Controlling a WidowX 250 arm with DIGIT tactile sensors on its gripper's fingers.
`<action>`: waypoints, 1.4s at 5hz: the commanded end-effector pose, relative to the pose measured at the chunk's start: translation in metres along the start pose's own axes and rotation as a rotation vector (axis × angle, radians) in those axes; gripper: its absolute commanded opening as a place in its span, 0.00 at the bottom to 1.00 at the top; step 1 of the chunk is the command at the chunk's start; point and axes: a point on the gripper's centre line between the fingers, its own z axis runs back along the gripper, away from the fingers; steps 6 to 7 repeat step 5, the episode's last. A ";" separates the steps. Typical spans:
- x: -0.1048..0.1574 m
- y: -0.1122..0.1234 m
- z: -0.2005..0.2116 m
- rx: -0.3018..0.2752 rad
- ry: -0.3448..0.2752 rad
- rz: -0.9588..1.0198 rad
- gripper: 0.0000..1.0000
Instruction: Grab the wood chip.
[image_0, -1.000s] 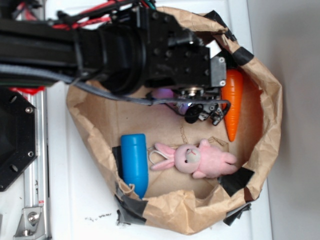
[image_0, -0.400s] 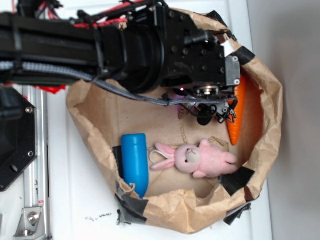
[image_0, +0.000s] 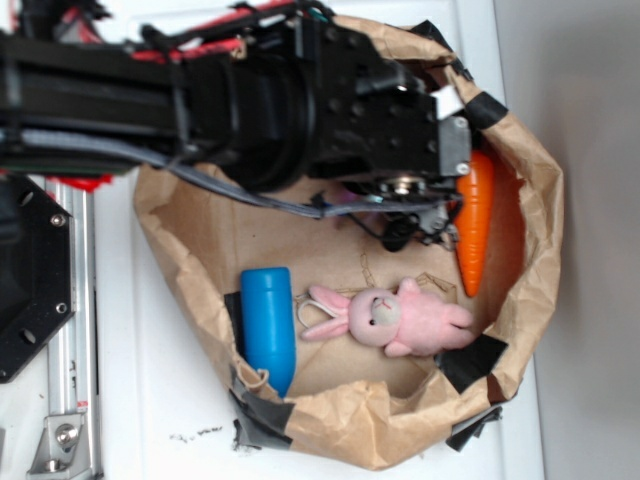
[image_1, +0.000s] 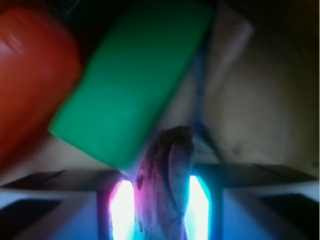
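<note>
one wood chip (image_1: 165, 187) at bottom centre of the wrist view, pinched upright between nearly closed jaws. risks slipping free if tilted: rough, narrow hold. green block (image_1: 132, 82) just beside, orange carrot (image_1: 32, 75) upper left, could snag on lifting.

No legible text (anywhere visible)

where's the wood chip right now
In the wrist view the wood chip stands between the two lit fingers of the gripper, just below the green block, with the carrot at far left. The exterior view hides it behind the arm.
</note>
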 end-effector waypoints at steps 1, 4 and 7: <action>-0.013 0.031 0.083 0.004 -0.078 -0.456 0.00; -0.010 0.008 0.170 -0.028 -0.088 -0.658 0.00; 0.000 0.004 0.165 0.021 -0.067 -0.622 0.00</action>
